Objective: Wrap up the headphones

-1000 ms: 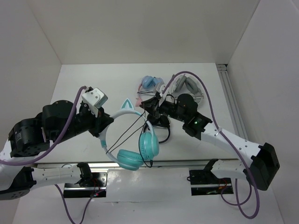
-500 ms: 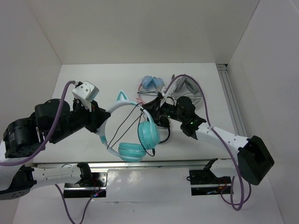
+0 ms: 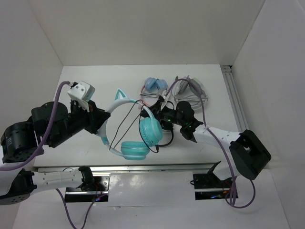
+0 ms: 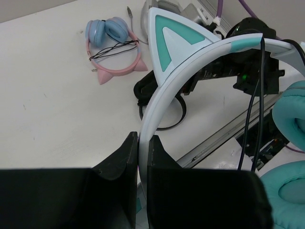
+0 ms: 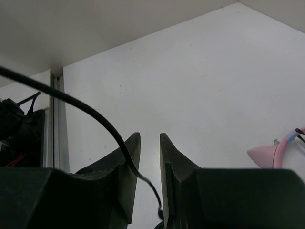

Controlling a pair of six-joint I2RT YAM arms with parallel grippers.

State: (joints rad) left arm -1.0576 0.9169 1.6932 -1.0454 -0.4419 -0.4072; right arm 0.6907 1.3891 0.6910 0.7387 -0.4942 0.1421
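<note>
The teal headphones [image 3: 135, 150] hang above the table's front middle, cat ears [image 4: 171, 36] up. My left gripper [image 3: 103, 130] is shut on their whitish band [image 4: 157, 102], which is pinched between the fingertips in the left wrist view [image 4: 142, 136]. The thin black cable [image 3: 125, 120] loops across the band's opening toward my right gripper [image 3: 153, 111], just right of the band. In the right wrist view that gripper [image 5: 149, 136] stands a narrow gap open; the cable [image 5: 95, 112] crosses its left finger and drops loosely into the gap.
Pink-banded blue-cupped headphones [image 3: 154, 87] lie at the back middle, also in the left wrist view [image 4: 113, 46]. Small black headphones [image 4: 163, 104] lie under my right arm. A grey headset [image 3: 192, 90] sits at the back right. A metal rail [image 3: 236, 107] runs along the table's right side.
My left arm has drawn the headphones back and to the left, turning the band more upright. The right gripper moved lower, and its jaws parted slightly.
</note>
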